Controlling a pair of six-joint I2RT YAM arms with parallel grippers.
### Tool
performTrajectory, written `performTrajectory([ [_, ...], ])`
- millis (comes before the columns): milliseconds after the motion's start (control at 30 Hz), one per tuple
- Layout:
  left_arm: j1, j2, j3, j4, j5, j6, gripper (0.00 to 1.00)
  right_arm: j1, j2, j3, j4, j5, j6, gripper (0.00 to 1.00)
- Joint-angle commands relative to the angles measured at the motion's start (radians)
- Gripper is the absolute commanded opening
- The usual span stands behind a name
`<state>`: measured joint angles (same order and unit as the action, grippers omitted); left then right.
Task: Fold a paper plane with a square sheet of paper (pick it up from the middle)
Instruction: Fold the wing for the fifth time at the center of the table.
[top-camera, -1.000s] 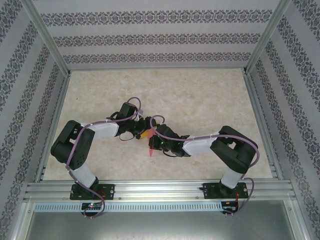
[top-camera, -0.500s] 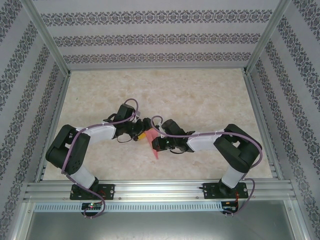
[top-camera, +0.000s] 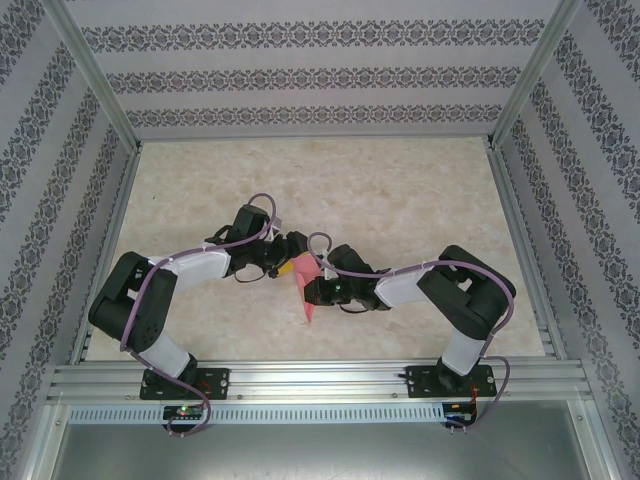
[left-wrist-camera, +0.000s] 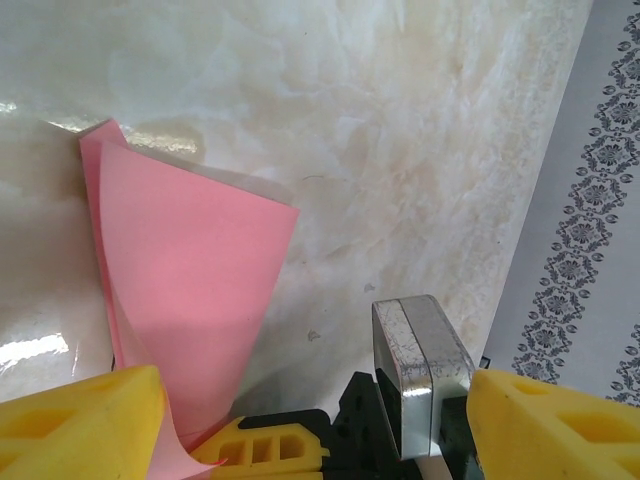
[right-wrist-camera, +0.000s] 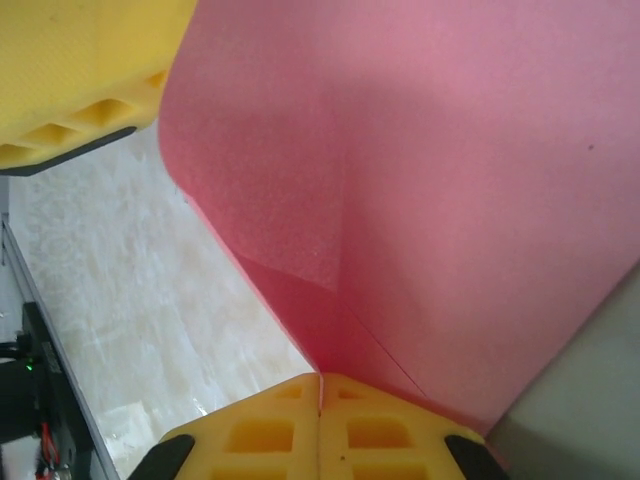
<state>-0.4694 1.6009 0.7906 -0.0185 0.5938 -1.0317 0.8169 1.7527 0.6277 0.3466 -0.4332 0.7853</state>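
Jaws: right gripper (right-wrist-camera: 320, 390) clamps paper plane (top-camera: 308, 300) | left gripper (left-wrist-camera: 270, 345) wide | tip points nearward

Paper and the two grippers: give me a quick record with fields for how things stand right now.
paper: pink, folded in layers, one end pinched
right gripper: shut on paper
left gripper: open, paper beside one finger
table: pale marble look, glossy
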Motion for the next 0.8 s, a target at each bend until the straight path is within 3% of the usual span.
performTrajectory([
  [0, 0.008, -0.017, 0.027, 0.028, 0.008, 0.028, 0.8, -0.01, -0.005, -0.039, 0.063, 0.016, 0.048, 0.09],
  [233, 0.007, -0.059, 0.027, -0.054, -0.055, 0.053, 0.81, -0.011, -0.084, -0.054, 0.057, 0.024, 0.019, 0.13],
  [600, 0.001, -0.05, 0.027, -0.021, -0.014, 0.065, 0.8, -0.012, -0.137, -0.037, -0.101, 0.166, 0.018, 0.24],
  [767, -0.013, -0.018, 0.038, -0.006, 0.019, 0.076, 0.8, -0.012, -0.136, -0.043, -0.094, 0.172, 0.031, 0.14],
])
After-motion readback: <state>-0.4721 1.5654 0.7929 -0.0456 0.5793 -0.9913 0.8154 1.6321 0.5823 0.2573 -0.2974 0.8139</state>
